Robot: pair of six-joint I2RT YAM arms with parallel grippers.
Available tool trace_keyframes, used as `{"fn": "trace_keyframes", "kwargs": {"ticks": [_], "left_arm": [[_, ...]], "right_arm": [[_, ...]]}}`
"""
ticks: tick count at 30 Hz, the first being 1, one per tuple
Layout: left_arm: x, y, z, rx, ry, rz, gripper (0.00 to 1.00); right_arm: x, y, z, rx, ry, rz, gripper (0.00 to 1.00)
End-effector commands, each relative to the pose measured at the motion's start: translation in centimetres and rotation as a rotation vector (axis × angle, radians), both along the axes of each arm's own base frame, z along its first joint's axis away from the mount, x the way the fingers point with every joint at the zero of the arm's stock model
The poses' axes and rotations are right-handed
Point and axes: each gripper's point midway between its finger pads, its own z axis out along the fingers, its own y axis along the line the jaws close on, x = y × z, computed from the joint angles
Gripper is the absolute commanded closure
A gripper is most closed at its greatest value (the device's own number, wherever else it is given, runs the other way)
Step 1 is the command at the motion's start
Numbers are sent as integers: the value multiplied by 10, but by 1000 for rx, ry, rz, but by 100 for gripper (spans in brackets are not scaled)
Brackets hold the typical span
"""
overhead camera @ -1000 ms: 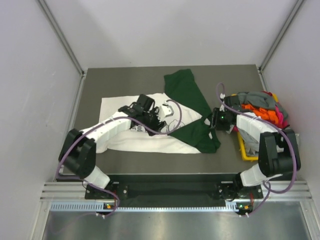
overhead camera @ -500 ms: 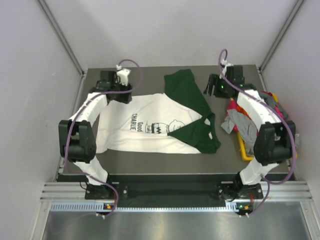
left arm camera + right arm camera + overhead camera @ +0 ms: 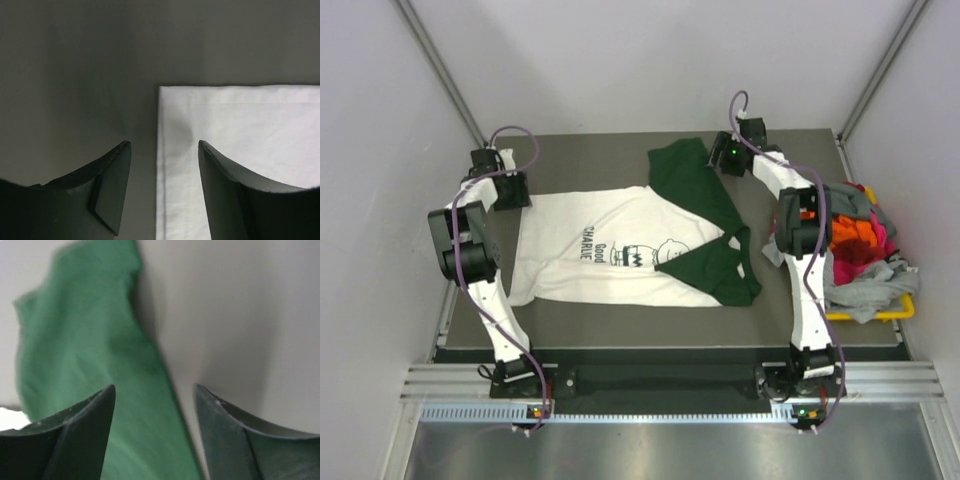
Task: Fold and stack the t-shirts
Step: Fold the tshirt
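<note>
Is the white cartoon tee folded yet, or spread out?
Partly folded. The white tee lies flat on the table, print facing up, green sleeves out to one side; one fold made.

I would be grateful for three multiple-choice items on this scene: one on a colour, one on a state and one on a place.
1. What colour are the white tee's sleeves?
A) red B) dark green C) grey
2. How is the left end effector?
A) open B) shut on cloth C) shut, empty
3. Where does the pile of tees lie?
A) on the white tee B) in the yellow bin C) beside the left end effector

Key: 1 B, both sleeves show dark green against the white body. 2 A, its fingers stand apart over the tee's corner. 3 B, the pile fills the bin at the right.
</note>
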Motion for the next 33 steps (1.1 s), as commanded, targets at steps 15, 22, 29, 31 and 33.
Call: {"fn": "trace_keyframes", "kwargs": {"ticks": [15,22,29,31,33], "left_arm": [[56,-12,-10,-167,-71,-49,46],[40,-30,-6,-219,-55,-144,94],[17,-27,37,-180,-123,-209,64],[20,-14,48,-158,-150,-187,54],[24,-2,59,-151,-177,-159,53]], "right_arm": [[43,38,6,185,-102,-12,85],[34,48,63,214,-186,67,100],[16,57,118,191,-276,134,100],[15,60,123,183,-286,143,100],[13,61,122,179,-282,148,100]]}}
